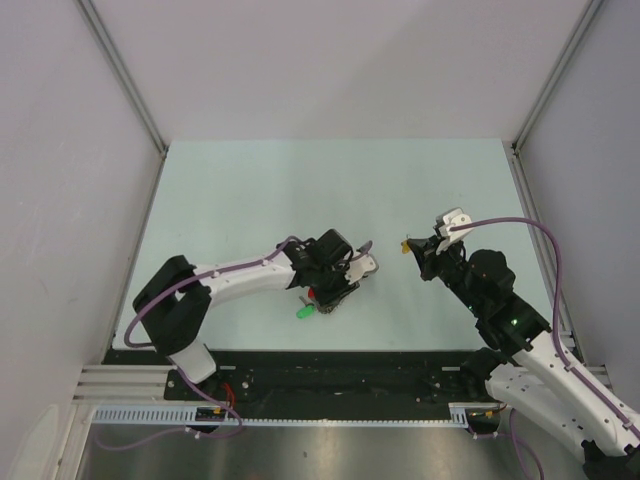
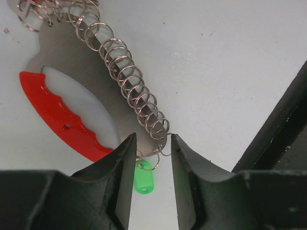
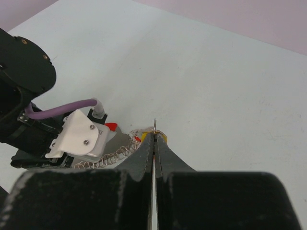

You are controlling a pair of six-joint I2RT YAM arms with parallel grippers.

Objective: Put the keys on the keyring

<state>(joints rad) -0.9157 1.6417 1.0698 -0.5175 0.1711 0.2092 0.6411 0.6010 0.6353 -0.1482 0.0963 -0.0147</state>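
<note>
The keyring (image 2: 62,117) has a red curved band and a pale grey plate, with several wire rings in a row along the plate's edge. My left gripper (image 2: 152,140) is closing on the narrow end of that plate, one finger on each side. A green key (image 2: 142,178) lies by a ring between the fingers, on the table. From above, the left gripper (image 1: 324,302) sits just over the keyring (image 1: 313,294) and the green key (image 1: 304,311). My right gripper (image 1: 411,246) hovers to the right, apart from them, shut on a yellow key (image 3: 163,137) whose wire ring pokes above the right gripper (image 3: 154,135).
The pale table (image 1: 330,190) is walled by grey panels left, back and right. The left arm's white camera mount (image 3: 79,134) stands close in front of the right gripper. A purple cable (image 1: 520,225) loops off the right arm.
</note>
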